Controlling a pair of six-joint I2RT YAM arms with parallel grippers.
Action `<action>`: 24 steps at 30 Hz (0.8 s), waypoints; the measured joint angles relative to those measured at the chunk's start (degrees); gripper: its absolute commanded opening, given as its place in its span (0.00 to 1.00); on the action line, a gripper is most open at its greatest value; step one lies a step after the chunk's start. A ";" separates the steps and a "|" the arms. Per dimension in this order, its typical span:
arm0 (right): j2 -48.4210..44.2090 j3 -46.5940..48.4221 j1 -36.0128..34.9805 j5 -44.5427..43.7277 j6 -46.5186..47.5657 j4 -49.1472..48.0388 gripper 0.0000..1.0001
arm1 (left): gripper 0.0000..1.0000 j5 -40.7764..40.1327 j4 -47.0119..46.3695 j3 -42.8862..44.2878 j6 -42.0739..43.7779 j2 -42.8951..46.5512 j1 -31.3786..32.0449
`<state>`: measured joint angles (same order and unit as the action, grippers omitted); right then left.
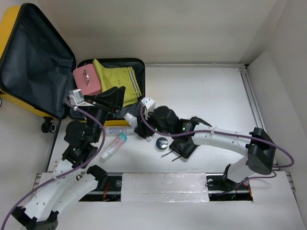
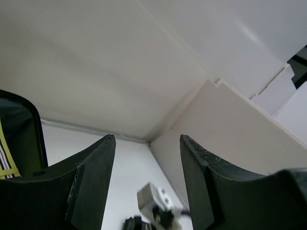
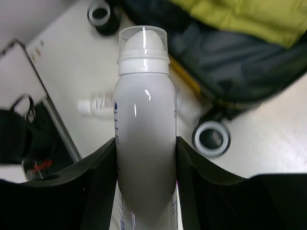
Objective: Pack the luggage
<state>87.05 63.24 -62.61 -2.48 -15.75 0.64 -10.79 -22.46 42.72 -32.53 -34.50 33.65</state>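
Observation:
The yellow luggage (image 1: 9, 28) lies open at the far left, its dark-lined lid (image 1: 36, 57) raised. Its base holds a pink case (image 1: 86, 80) and a yellow-green cloth (image 1: 120, 79). My right gripper (image 1: 136, 123) hovers just in front of the luggage, shut on a white spray bottle (image 3: 144, 120) whose capped end points at the dark luggage lining (image 3: 240, 62). Over the base's front edge, my left gripper (image 1: 115, 98) is open; in its wrist view nothing lies between the fingers (image 2: 96, 182), and the luggage rim (image 2: 36, 134) shows at left.
On the table in front of the luggage lie a tube with a teal cap (image 1: 113, 145), a white printed tube (image 1: 117, 130) and a round silver tin (image 1: 162, 143). Luggage wheels (image 3: 211, 139) sit close under the bottle. White walls enclose the table.

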 measured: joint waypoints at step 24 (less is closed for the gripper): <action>-4.92 -0.39 31.32 -0.96 -10.25 -5.99 0.40 | 0.64 6.56 4.00 3.69 2.62 -22.10 0.94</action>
<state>82.13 62.85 -31.29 -3.44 -26.00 -5.34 -4.23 -18.46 46.41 -29.91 -56.60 34.59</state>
